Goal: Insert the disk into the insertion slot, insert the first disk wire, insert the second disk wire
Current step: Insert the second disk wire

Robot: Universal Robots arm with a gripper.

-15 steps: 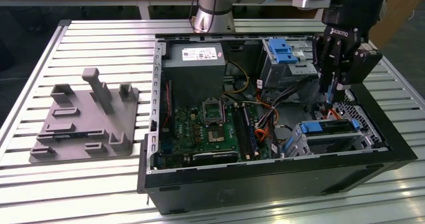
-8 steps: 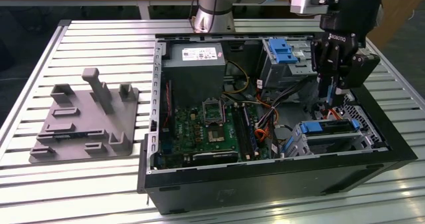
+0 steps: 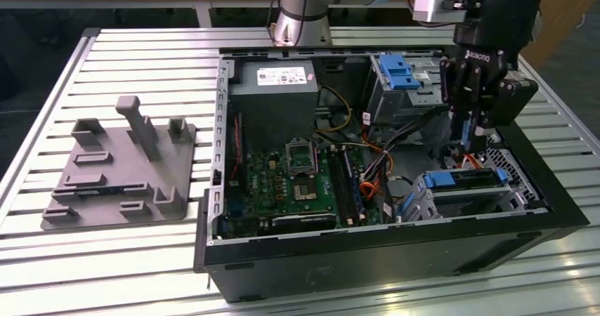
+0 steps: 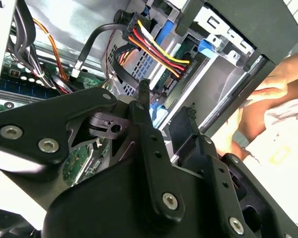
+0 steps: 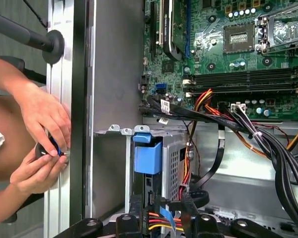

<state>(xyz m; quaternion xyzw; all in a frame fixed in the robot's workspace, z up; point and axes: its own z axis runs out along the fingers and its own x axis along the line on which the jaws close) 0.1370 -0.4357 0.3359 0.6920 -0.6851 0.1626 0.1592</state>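
Blue-railed disk (image 3: 461, 181) is seated in the slot (image 3: 513, 167), at the corner of the case (image 3: 375, 249) on the exterior view's right. I'd guess that's so its back end meets the cables. Gripper (image 4: 166, 99) hangs over that end. The fingers (image 4: 144, 129) are partly apart and most likely grip something, with the coloured wire (image 4: 156, 52) plug just past the tips.

The gripper (image 4: 168, 99), jaws apart, sits near the red-yellow wires (image 4: 156, 49).
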